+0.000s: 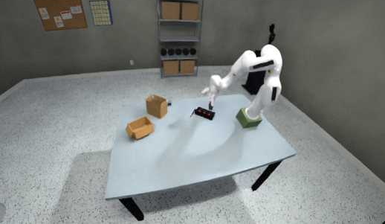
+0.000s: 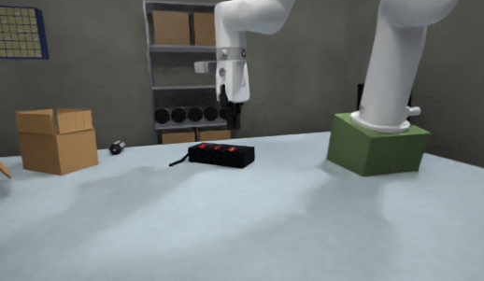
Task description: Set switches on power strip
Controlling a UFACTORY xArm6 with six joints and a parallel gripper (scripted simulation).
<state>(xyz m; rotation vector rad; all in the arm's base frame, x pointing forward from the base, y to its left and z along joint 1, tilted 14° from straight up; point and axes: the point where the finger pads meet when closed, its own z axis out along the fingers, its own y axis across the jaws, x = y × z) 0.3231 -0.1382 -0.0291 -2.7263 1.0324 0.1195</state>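
Observation:
A black power strip [image 1: 205, 113] [image 2: 221, 155] lies the right way up on the grey table [image 1: 193, 158] [image 2: 262, 221], with three red switches on top. Its short black cable stub sticks out at its left end in both views. I cannot tell which switches are on. My gripper [image 1: 210, 106] [image 2: 234, 119] is shut and empty. It points straight down and hangs a little above the strip's end far from the cable, not touching it.
Two open cardboard boxes [image 1: 156, 106] [image 2: 56, 139] [image 1: 140, 127] stand at the table's left. A small dark cylinder [image 2: 117, 147] lies behind them. The arm's green base block [image 1: 248, 118] [image 2: 376, 144] is at the right. A shelf [image 1: 180, 36] stands by the back wall.

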